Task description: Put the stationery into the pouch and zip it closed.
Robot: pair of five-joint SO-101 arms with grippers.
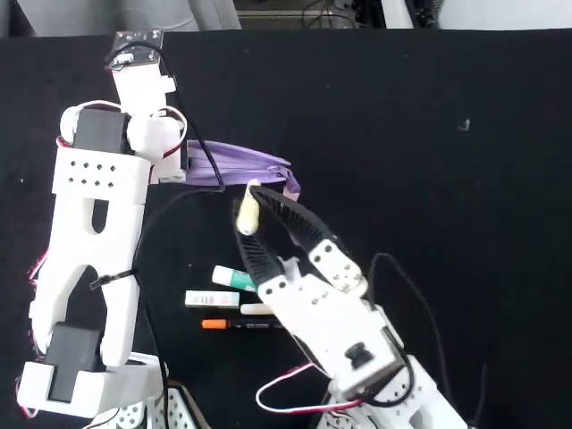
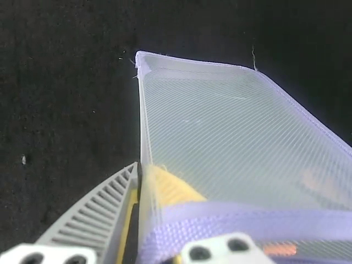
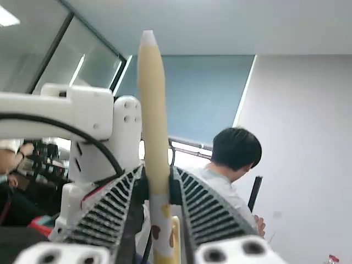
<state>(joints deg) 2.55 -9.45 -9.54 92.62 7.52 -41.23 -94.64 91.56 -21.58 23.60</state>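
The cream pen looks light, stiff and smooth, likely to swivel in a loose grip; the right gripper has its jaws pinching the barrel, tip upward, just near of the purple pouch at the far middle of the table. The pouch is soft, floppy mesh, best held by its woven edge band, where the left gripper appears clamped on its left end

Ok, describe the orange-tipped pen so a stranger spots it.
On the black table, look between the left arm and right arm. Of the stationery there, the thin black orange-tipped pen lies nearest the bases, slimmer than the teal-capped marker.
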